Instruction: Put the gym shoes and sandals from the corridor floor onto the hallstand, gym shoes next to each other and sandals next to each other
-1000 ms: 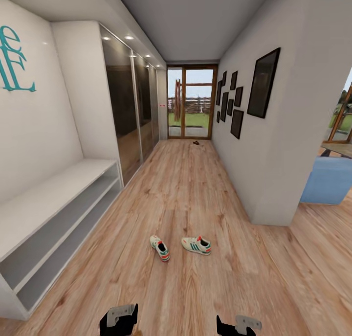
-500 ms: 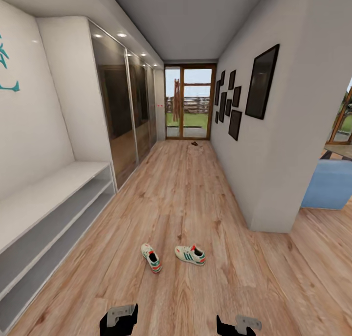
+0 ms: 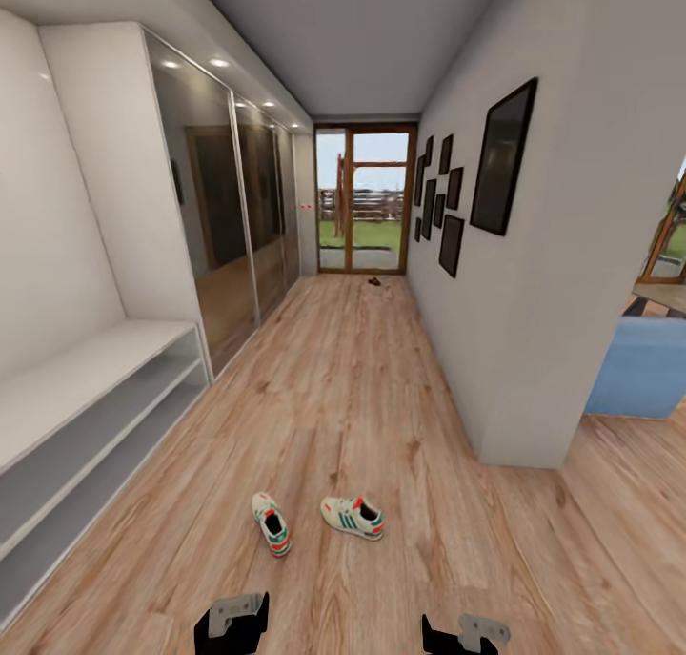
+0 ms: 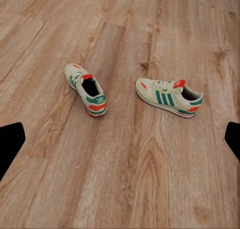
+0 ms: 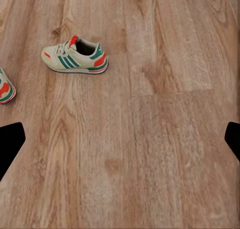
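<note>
**A:** While the head camera takes in the whole corridor, what does it give you that the wrist cameras leave out?

**B:** The hallstand (image 3: 86, 388) along the left wall, pale, with its two open shelf levels bare. Far down by the glass door (image 3: 366, 200) lie small dark shapes (image 3: 375, 280), too small to name. Framed pictures (image 3: 500, 159) hang on the right wall.

**A:** And the gym shoes?

**B:** Both sit on the corridor floor (image 3: 381, 388), just ahead of the robot and apart from each other. The left gym shoe (image 3: 272, 522) points away down the hall; the right gym shoe (image 3: 353, 517) lies crosswise. The left wrist camera shows them closely: one heel-on (image 4: 86, 90), the other side-on (image 4: 169, 96) with its green stripes plain.

**A:** The right wrist camera?

**B:** One shoe whole, and just the edge of the other.

**A:** The pincers?

**B:** The left gripper (image 3: 232, 624) and right gripper (image 3: 464, 633) hang low at the frame's bottom edge. Dark fingertips (image 4: 10, 144) sit at opposite edges of each wrist picture, so both are spread wide, holding and touching nothing.
</note>
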